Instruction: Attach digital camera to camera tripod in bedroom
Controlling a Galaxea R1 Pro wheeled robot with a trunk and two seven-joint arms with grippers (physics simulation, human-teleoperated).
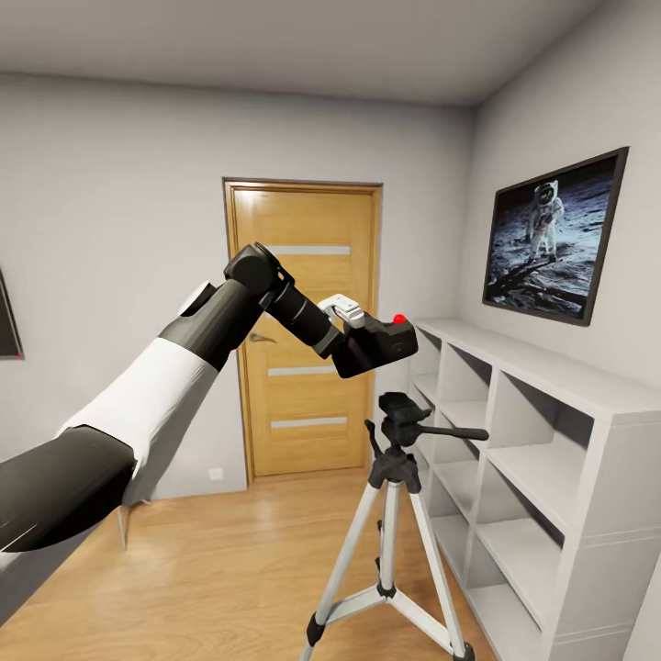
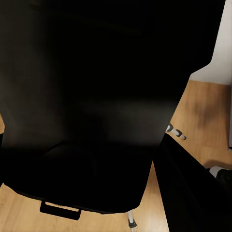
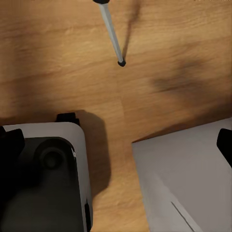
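One left gripper (image 1: 367, 341) holding digital camera (image 1: 390, 341) above camera tripod (image 1: 397, 431), shelves (image 1: 542, 441) beside

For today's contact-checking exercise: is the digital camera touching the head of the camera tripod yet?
Apart. In the head view, the digital camera hangs above the camera tripod, with oak door and grey wall visible between the two.
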